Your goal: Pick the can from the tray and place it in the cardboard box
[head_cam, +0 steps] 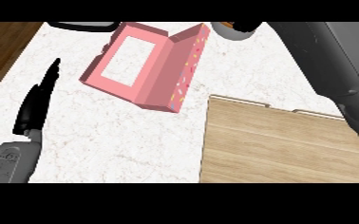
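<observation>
Mostly hidden can (235,34) in right hand (247,26); axis unclear.

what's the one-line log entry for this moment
right hand: on can, top edge | pink box: open, left of can | tray: lower right | left hand: open, resting at left edge

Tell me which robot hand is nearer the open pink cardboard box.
Right. The right robot hand sits just off the upper-right corner of the pink cardboard box. The left robot hand rests farther off, to its left.
</observation>
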